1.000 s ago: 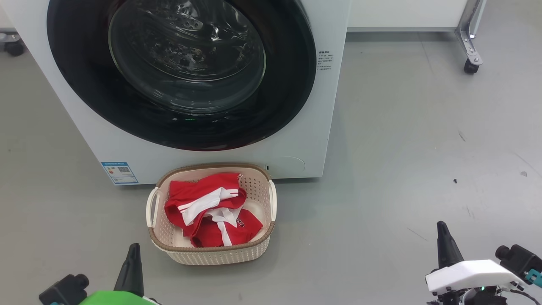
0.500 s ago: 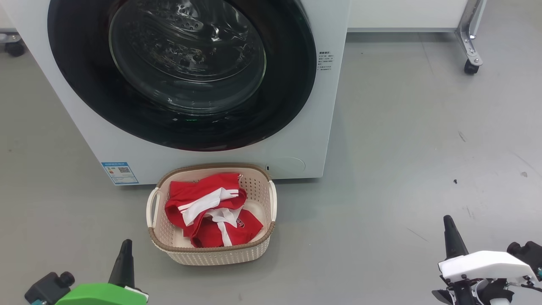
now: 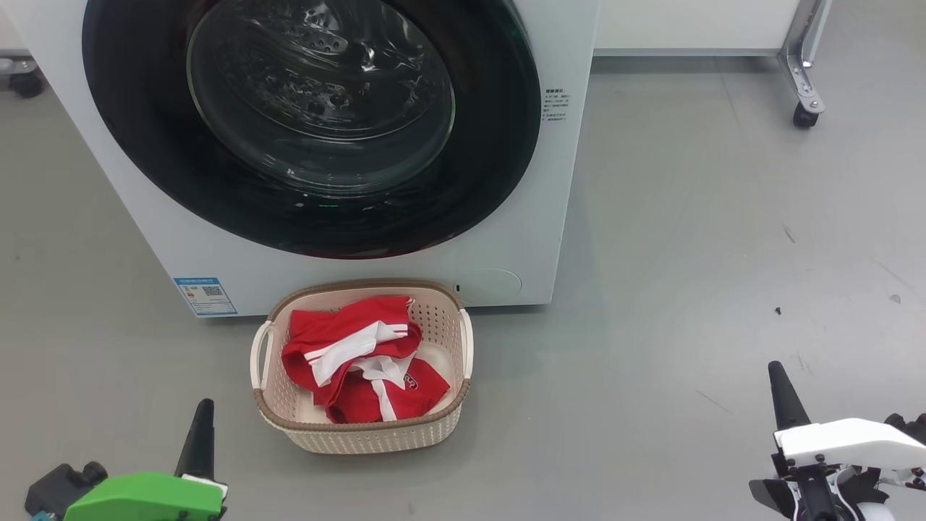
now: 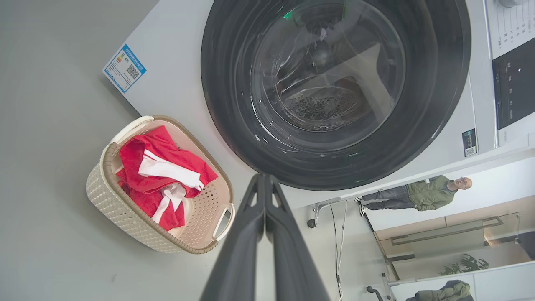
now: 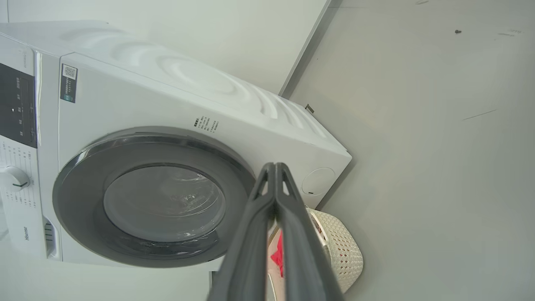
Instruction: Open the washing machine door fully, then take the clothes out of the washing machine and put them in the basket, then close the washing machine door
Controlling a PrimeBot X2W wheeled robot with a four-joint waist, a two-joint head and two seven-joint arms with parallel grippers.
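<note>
The white washing machine [image 3: 506, 246] stands ahead with its round black-rimmed door [image 3: 311, 123] lying flush against the front. The glass bowl shows a bare steel drum [image 4: 322, 104]. On the floor before it sits the cream basket [image 3: 362, 434], holding the red clothes [image 3: 354, 358] with white stripes. My left gripper [image 3: 201, 412] is shut and empty at the lower left, just left of the basket. Far to the basket's right my right gripper [image 3: 778, 373] is shut with nothing in it. Both wrist views show fingers pressed together [image 4: 264, 184] [image 5: 276, 171].
Grey floor spreads to the right of the machine. A white cabinet on a wheeled metal leg [image 3: 803, 108] stands at the back right. In the left wrist view a person [image 4: 418, 194] stands in the background beyond the machine.
Both grippers have moved outward: the left one to the left, the right one to the right. Basket, clothes and door are unchanged.
</note>
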